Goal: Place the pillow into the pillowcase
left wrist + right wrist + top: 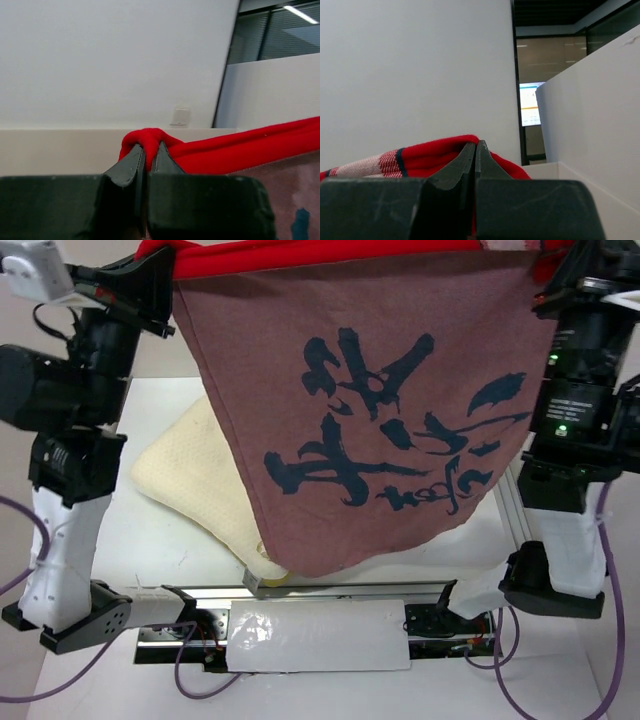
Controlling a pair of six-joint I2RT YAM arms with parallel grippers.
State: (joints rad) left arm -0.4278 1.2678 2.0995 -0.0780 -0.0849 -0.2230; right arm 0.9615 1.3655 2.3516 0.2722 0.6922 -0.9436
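The pillowcase (370,420) hangs stretched high between both arms, its faded pink side with dark brush marks facing the overhead camera, its red edge along the top. My left gripper (150,145) is shut on a bunched red fold of the pillowcase (240,147) at its left top corner. At the right top corner my right gripper (475,145) is shut on the red edge of the pillowcase (420,157). The cream pillow (205,475) lies on the table below, its right part hidden behind the hanging cloth.
A white table (150,540) carries the pillow. A metal rail (350,588) runs along its near edge, with a white plate (315,635) and purple cables (190,680) in front. The arm bases stand at both near corners.
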